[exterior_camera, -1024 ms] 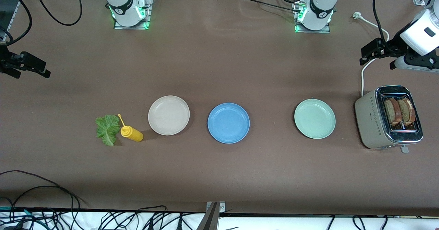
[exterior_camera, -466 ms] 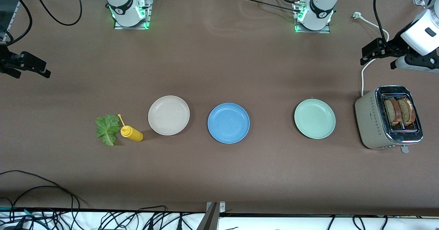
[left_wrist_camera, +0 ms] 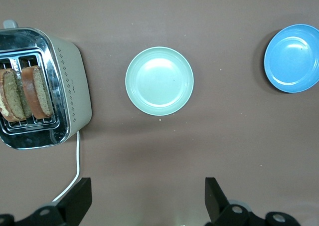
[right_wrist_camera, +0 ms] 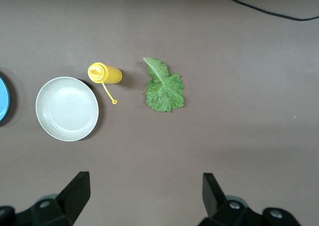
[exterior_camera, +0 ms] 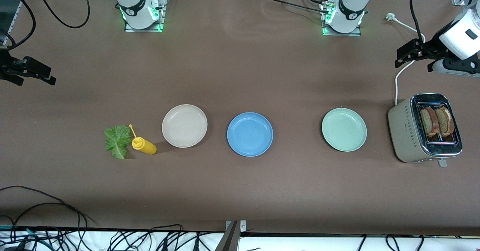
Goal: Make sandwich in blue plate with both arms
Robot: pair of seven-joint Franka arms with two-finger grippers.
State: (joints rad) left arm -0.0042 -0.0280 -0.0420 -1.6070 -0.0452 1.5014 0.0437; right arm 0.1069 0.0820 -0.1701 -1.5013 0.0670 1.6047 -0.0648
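The blue plate (exterior_camera: 250, 134) is sitting empty at the middle of the bench (exterior_camera: 240, 71), between a beige plate (exterior_camera: 184, 125) and a pale green plate (exterior_camera: 344, 129). Nothing of the sandwich is lying on it yet: both toast slices (exterior_camera: 437, 122) are standing on edge in the toaster (exterior_camera: 412, 131) at the left arm's end of the bench, and the lettuce leaf (exterior_camera: 117, 141) is lying flat at the right arm's end, just beside a toppled yellow sauce bottle (exterior_camera: 144, 145).

The left end effector (exterior_camera: 412, 54) is hovering released and empty, its fingers (left_wrist_camera: 75, 202) spread wide, over the bench near the toaster's white cord (exterior_camera: 399, 75). In the front view the toaster is lying at about five o'clock from it, and the slices' long edges are running toward the front camera, so the left arm looks the nearer one for the bread.

The right end effector (exterior_camera: 32, 71) is likewise hovering released and empty over its own end of the bench, with the lettuce at about four o'clock from it in the front view, its midrib running roughly toward that camera. This arm appears best placed for the leaf. The plate is lying well apart from both.
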